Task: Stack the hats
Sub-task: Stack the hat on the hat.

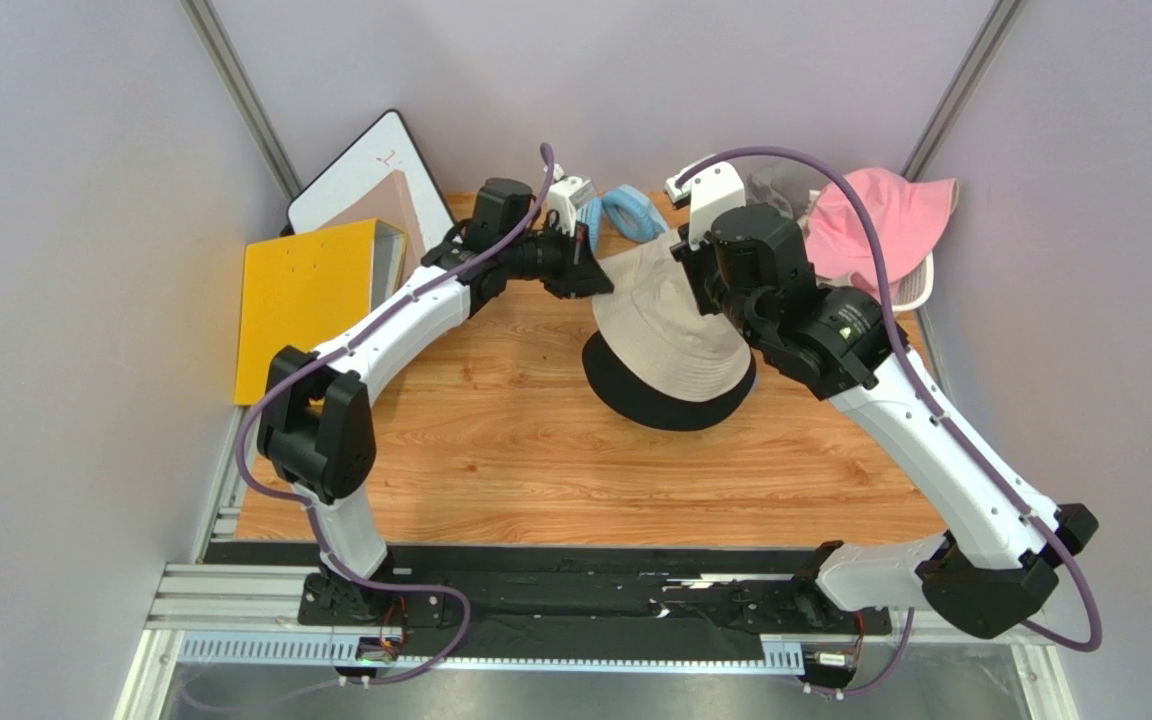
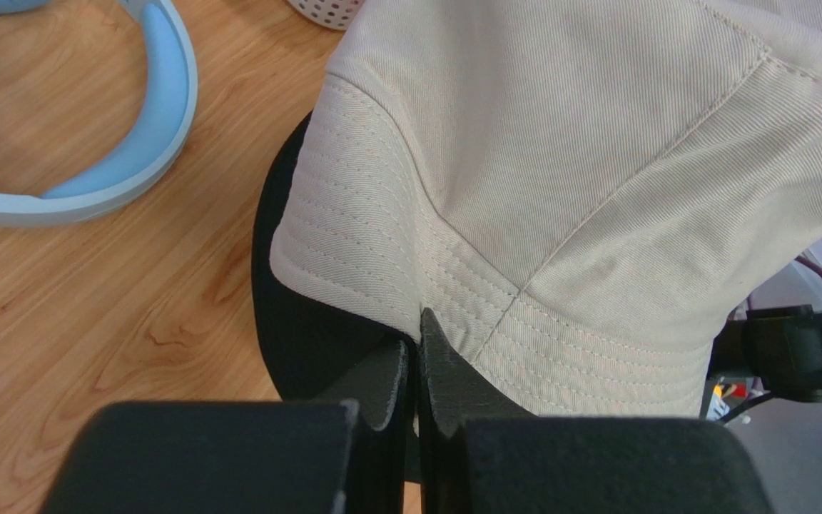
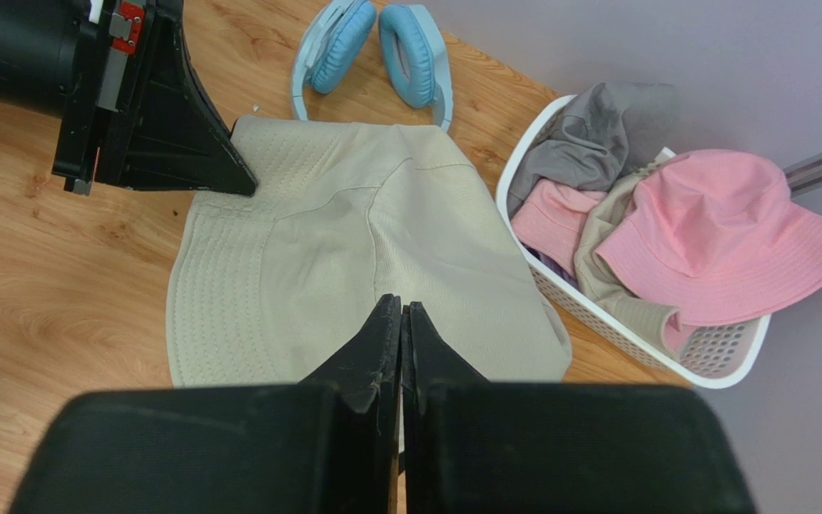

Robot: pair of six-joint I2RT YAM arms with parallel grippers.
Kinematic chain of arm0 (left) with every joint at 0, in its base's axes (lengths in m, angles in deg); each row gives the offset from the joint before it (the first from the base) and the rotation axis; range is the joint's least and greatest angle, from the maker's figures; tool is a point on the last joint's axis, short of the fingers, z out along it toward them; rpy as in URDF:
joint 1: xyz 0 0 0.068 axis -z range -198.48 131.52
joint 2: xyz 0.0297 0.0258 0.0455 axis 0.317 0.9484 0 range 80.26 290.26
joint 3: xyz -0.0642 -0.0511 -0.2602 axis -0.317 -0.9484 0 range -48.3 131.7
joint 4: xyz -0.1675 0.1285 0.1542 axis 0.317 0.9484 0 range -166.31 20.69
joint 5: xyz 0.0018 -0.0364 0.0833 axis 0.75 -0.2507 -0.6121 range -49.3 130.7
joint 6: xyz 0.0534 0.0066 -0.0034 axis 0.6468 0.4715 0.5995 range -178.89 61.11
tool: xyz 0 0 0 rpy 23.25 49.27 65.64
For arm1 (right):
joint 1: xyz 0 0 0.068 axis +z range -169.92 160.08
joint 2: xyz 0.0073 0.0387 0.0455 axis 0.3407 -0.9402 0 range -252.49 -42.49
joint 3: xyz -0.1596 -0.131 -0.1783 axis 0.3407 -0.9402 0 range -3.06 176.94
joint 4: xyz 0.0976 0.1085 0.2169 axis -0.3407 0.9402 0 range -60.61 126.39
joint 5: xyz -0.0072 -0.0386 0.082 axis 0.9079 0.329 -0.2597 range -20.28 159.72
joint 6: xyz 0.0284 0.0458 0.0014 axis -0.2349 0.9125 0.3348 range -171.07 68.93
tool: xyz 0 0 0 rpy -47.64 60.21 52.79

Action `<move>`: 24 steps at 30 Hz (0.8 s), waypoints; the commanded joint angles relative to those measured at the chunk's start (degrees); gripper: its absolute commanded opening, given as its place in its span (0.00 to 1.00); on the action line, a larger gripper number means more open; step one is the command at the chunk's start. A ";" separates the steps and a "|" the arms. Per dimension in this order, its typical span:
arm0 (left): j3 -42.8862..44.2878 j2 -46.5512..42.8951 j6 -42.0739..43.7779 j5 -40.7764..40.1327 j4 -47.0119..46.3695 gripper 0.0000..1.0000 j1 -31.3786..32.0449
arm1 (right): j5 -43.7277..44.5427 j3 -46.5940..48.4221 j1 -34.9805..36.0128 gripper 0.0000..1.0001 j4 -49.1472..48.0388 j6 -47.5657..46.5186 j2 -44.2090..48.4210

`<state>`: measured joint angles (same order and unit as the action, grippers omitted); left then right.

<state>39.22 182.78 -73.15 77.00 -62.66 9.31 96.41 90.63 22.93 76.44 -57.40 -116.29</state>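
One mark only: a small red handwritten forked mark, shaped like a "Y", on the white board (image 1: 364,173) at the far left corner, behind the yellow folder (image 1: 304,293). Too small to be sure of the character. No legible print, tag or brand in any view on the beige hat (image 1: 672,323), the pink hat (image 1: 875,218), the blue headphones (image 3: 372,54) or the white basket (image 3: 705,348). No lettering on the arm housings can be read either.
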 commanded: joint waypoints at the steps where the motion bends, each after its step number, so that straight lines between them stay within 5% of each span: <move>1: -3.14 -4.60 0.82 2.29 -4.85 0.00 -0.63 | -3.57 0.35 -2.32 0.04 -2.84 2.80 -0.64; 3: -5.52 -5.92 0.90 2.03 -6.17 0.00 -0.63 | -6.12 -1.04 -3.03 0.19 -2.93 3.69 -0.21; 6: -7.72 -7.24 1.69 1.85 -6.70 0.00 -0.63 | -8.23 -3.50 -3.56 0.59 -2.84 5.09 1.99; 8: -9.55 -7.77 1.96 1.85 -7.41 0.00 -0.63 | -9.20 -6.49 -3.74 0.68 -3.19 5.97 4.00; 24: -21.96 -11.90 -4.01 3.34 -19.97 0.00 -0.63 | -19.50 -31.19 0.48 0.75 -10.13 19.51 22.74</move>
<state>18.98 173.25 -75.60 78.55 -79.07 9.09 79.69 63.28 22.01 72.03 -42.08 -94.74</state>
